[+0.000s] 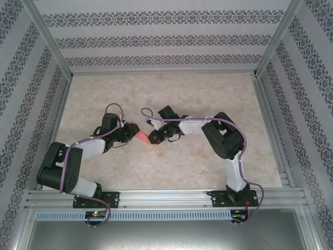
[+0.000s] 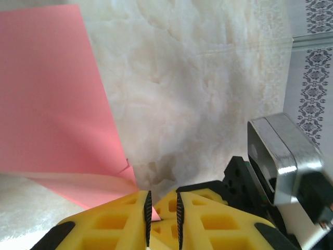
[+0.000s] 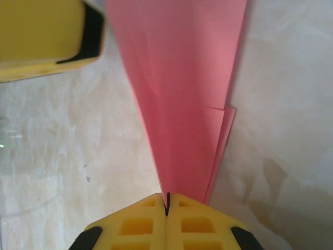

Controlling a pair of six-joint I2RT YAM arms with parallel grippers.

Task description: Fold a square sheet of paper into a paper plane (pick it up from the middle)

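— Pink paper (image 1: pixel 141 134): pointing which way?

— Narrow end toward the right gripper (image 3: pixel 167 200), widening steadily away from it. Folded into a long taper, with layers stepping out along one edge. Seen from above, long axis on a slant at the middle of the table (image 1: pixel 208 99), running from the left gripper (image 2: pixel 163 202) at the upper left down to the right one.

— And the grips?

— On the right, clamped tight on the narrow tip, pads pressed together with the paper between them. On the left, pads a thin slit apart, not pressed together. A pointed corner of the paper reaching into that slit, close beside one pad; touching it or not, cannot tell.

— Lying flat or raised?

— Hard to say. A soft shadow on the table just beside it.

— Surroundings?

— Pale, marbled tabletop. Striped, patterned walls (image 1: pixel 156 41) on three sides. Metal rails (image 1: pixel 156 197) along the near edge, both arm bases bolted there.
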